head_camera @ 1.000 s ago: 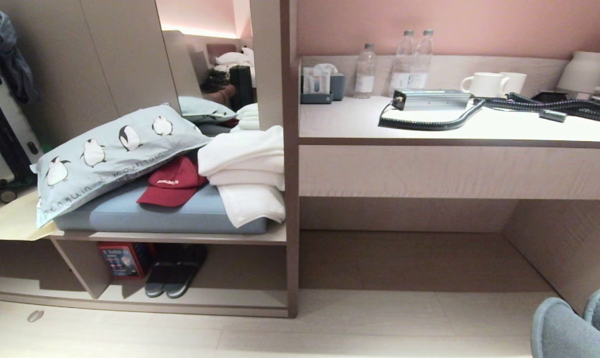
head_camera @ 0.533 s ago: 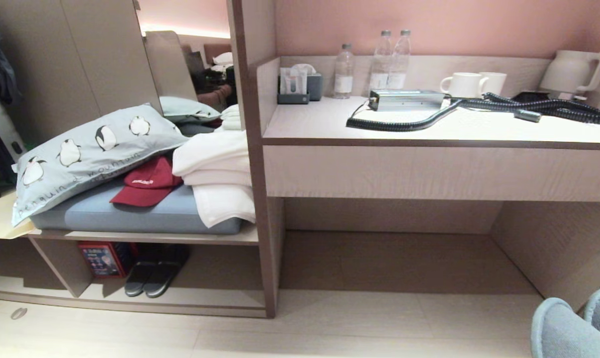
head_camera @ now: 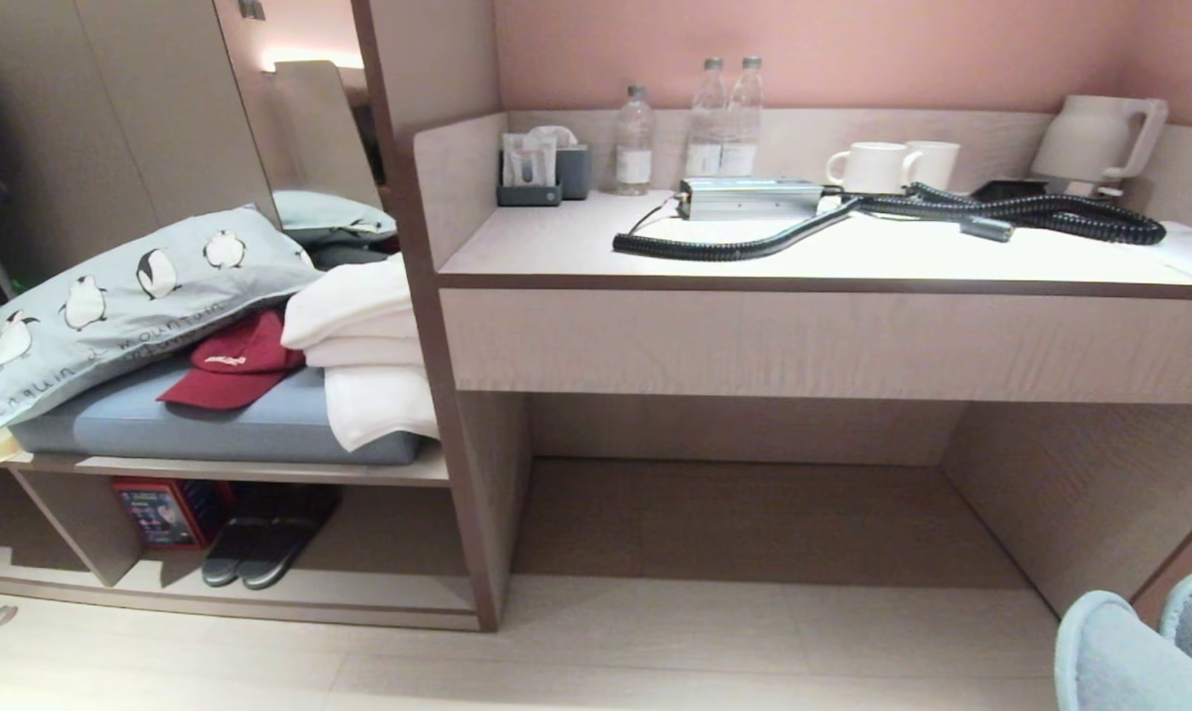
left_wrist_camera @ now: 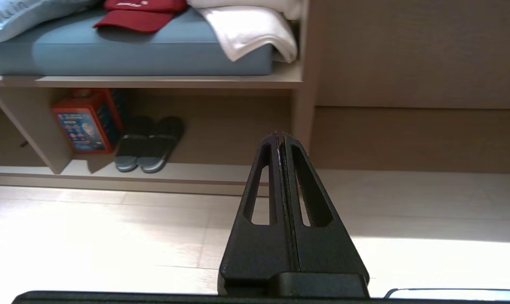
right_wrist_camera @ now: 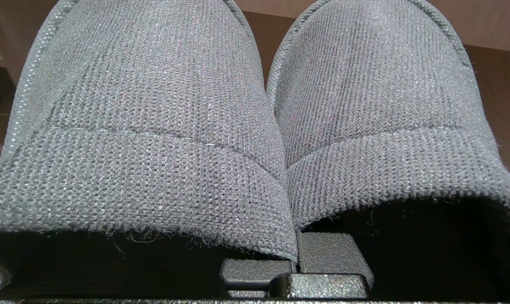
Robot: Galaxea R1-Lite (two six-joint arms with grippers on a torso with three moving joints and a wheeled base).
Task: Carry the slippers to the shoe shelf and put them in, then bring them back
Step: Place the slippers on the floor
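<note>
So the slippers (head_camera: 1139, 647) only peek into the head view as two rounded grey toes, well off to the right of the shoe shelf (head_camera: 260, 592) and low in front of the desk (head_camera: 813, 257). The right wrist view is where you actually get it: both slippers (right_wrist_camera: 255, 126) side by side, touching along their inner edges, with the right claw (right_wrist_camera: 297, 270) pressed together on the inner cuffs where the two meet. Its fingers go inside the openings, so most of them are hidden.

The left claw (left_wrist_camera: 281, 137) never shows from the head at all. Its own camera has it pressed together, holding nothing, hanging over the pale floor just in front of the shoe shelf (left_wrist_camera: 153, 177).

That same view gives a better look inside the shelf: a dark pair of slides (left_wrist_camera: 147, 145) sits on the base board, right beside a red box (left_wrist_camera: 83, 122). On top of the shelf there's a blue cushion (left_wrist_camera: 124, 50), a red cap (left_wrist_camera: 140, 10) and folded white towels (left_wrist_camera: 246, 29). The penguin pillow (head_camera: 112, 306) shows properly only from the head, same for the bottles (head_camera: 704, 123), the mugs (head_camera: 887, 166) and the kettle (head_camera: 1099, 138) on the desk.
</note>
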